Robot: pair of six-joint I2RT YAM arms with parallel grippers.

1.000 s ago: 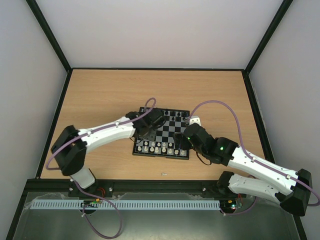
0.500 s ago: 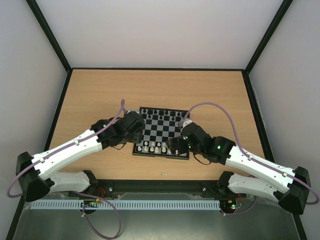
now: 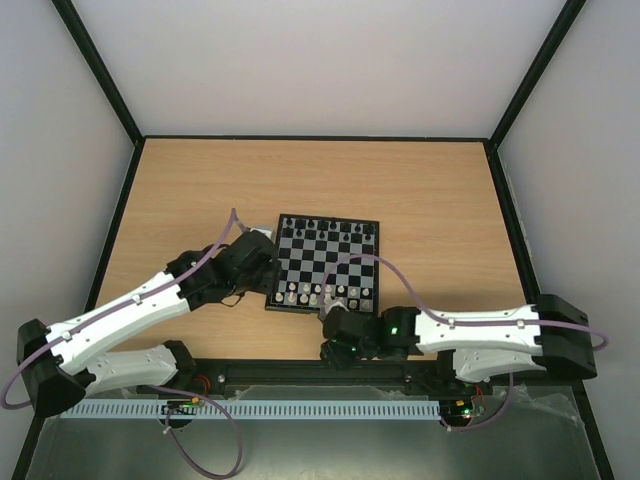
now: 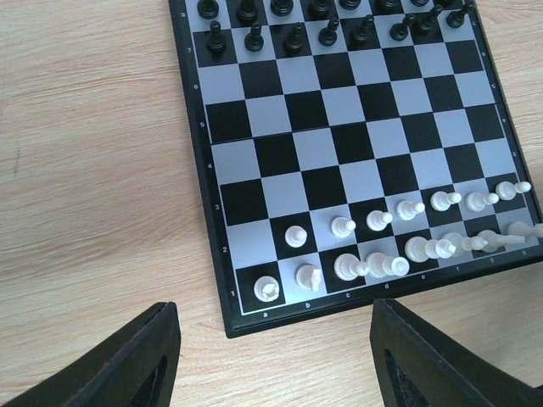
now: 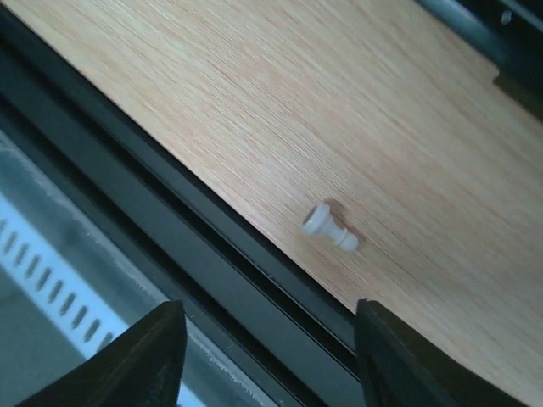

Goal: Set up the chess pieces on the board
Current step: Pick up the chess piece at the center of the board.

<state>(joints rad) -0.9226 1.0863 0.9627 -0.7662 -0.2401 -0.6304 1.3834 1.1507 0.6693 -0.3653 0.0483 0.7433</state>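
My left end effector [image 4: 273,365] hangs released, nothing between its fingers, just off the near left corner of the small black-and-silver checked chessboard [image 4: 339,144]. Cream pieces [image 4: 342,226] stand on its near rows, black pieces [image 4: 293,38] on the far ones. My right end effector [image 5: 267,339] is released too (fingers wide), above a small white pawn [image 5: 331,227] lying on its side on the wooden surface [image 5: 254,102].

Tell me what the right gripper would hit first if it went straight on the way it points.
Probably the white pawn lying on the table near the front edge. The right gripper is open and aimed about there, though depth is unclear.
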